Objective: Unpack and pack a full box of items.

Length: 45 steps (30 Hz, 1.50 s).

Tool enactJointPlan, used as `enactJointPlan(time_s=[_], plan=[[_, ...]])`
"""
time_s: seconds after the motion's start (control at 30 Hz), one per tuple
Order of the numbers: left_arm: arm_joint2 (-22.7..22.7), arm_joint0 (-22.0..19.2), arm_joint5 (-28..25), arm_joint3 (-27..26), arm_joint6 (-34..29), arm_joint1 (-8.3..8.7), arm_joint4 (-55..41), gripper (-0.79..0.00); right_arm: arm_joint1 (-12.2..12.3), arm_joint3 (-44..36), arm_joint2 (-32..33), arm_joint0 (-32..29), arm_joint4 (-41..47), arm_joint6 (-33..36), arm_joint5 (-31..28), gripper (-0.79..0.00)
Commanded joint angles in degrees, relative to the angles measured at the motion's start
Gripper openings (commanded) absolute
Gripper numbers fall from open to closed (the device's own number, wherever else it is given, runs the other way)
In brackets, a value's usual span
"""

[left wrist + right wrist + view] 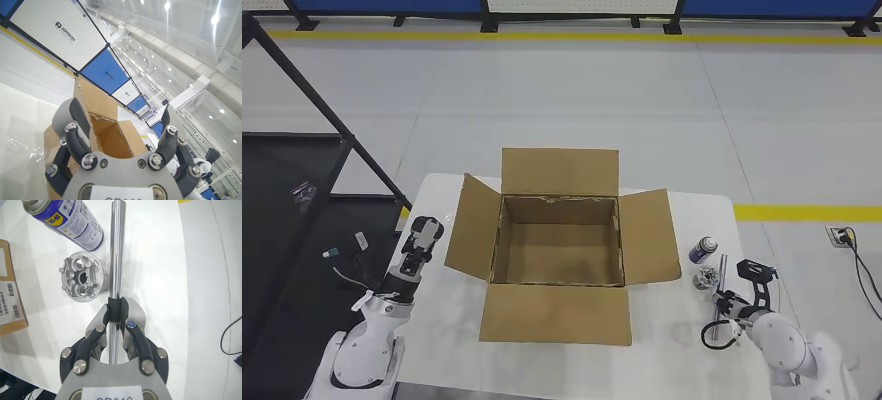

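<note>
Three items are out of the open cardboard box (555, 313), on the table (682, 330) at its right: steel rod (117, 247), finned metal hub (80, 277), spray can (75, 224). Box interior looks bare from above, flaps splayed. Right gripper (116, 311) is clamped on the rod around its middle. Rod's long axis runs straight ahead from the wrist, approx parallel to the box's side wall, w/ hub just beside it and can beyond. Box lies to that gripper's left, so packing prob. means carrying the rod sideways over the right flap. Left gripper (121, 109), fingers wide apart w/ nothing between, sits by the left flap
</note>
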Motion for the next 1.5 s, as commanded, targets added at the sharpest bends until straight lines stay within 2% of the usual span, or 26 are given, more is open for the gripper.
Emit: enactJointPlan(time_s=[0.0,0.27,0.33,0.4,0.47,0.5,0.53,0.63,0.93,1.1,1.3,1.4,1.47], plan=[[0.0,0.0,0.0,0.0,0.0,0.00,0.0,0.000,0.1,0.6,-0.1,0.4,0.0,0.1,0.2,-0.477],[0.2,-0.1,0.1,0.0,0.1,-0.01,0.1,0.000,0.5,-0.3,0.3,-0.4,0.8,-2.2,1.6,-0.471],[0.2,-0.1,0.1,0.0,0.2,-0.01,0.2,0.000,0.5,-3.0,1.1,-2.0,1.5,-4.7,3.0,-0.459],[0.2,-0.1,0.1,0.0,0.2,-0.01,0.4,0.000,0.4,-7.9,2.1,-4.7,2.8,-8.3,3.9,-0.480],[0.3,-0.1,0.1,-0.1,0.3,-0.01,0.4,0.000,0.2,-12.0,2.8,-7.1,4.1,-11.6,5.0,-0.413],[0.3,-0.1,0.1,-0.1,0.3,-0.02,0.5,0.000,0.1,-15.4,3.4,-9.0,5.5,-14.8,5.2,-0.114],[0.3,-0.1,0.1,-0.1,0.4,-0.02,0.5,0.000,0.0,-17.1,3.6,-9.9,6.5,-16.6,5.2,0.000],[0.4,0.0,0.0,-0.2,0.4,-0.02,0.6,0.000,-0.3,-22.7,3.7,-13.2,10.9,-23.9,-0.7,0.000],[-1.3,1.0,-0.2,0.0,1.7,0.09,1.0,0.000,-0.2,-22.7,3.4,-13.3,10.6,-24.0,-1.1,0.000],[-4.0,3.0,-4.2,1.3,-0.7,0.67,3.7,0.000,-0.1,-21.3,0.2,-10.2,9.6,-22.5,-1.3,0.000],[-10.4,7.5,-11.8,3.4,-5.7,2.13,13.9,0.000,-0.1,-19.4,-0.1,-7.4,13.4,-23.9,-1.9,0.000],[-13.4,9.6,-14.5,2.9,-5.5,2.77,27.3,0.000,-0.1,-19.5,1.1,-8.0,17.8,-26.8,-3.7,0.000],[-13.6,10.3,-14.4,2.5,-3.7,2.81,32.6,0.000,-0.1,-19.8,1.6,-8.6,19.3,-27.8,-4.4,0.000]])
